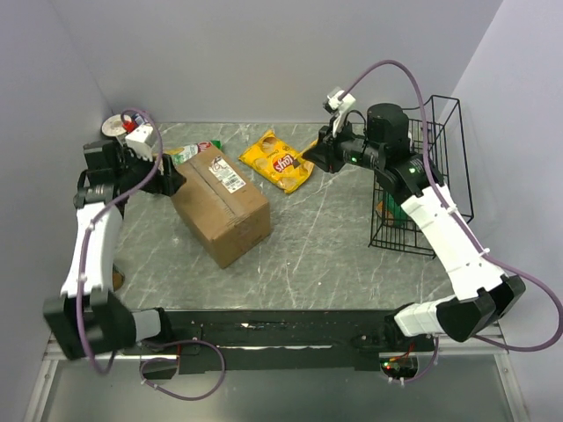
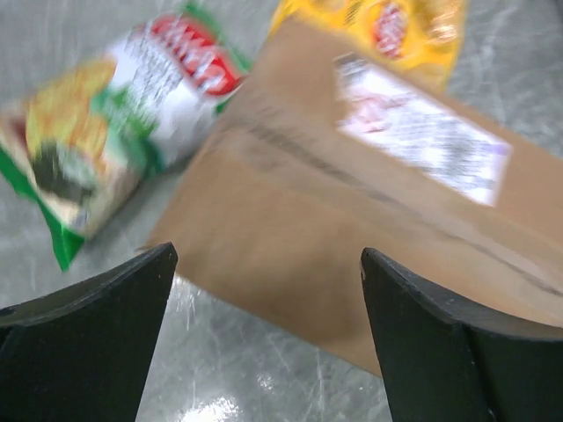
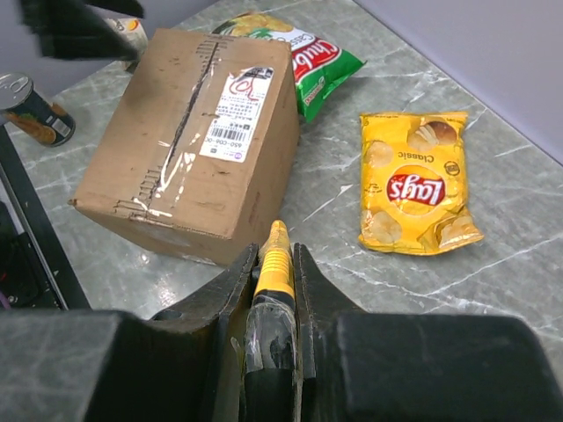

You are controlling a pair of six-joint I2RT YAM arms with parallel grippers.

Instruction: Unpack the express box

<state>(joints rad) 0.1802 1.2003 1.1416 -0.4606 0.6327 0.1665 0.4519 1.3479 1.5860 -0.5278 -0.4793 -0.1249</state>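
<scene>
The brown corrugated cardboard express box (image 1: 220, 207) sits left of centre on the grey marbled tabletop (image 1: 334, 255), taped shut, label up. The left jaws stand wide apart and empty, just beside its left end. The right jaws clamp a yellow-and-black cutter (image 3: 274, 264). Beyond the box lie a yellow crisp bag (image 1: 280, 161) and a green-and-white crisp bag (image 1: 195, 151).

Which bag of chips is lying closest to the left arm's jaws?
The green and white bag, by the far left corner of the express box, just ahead of those jaws. The yellow Lay's bag lies past the box, nearer the right arm.
</scene>
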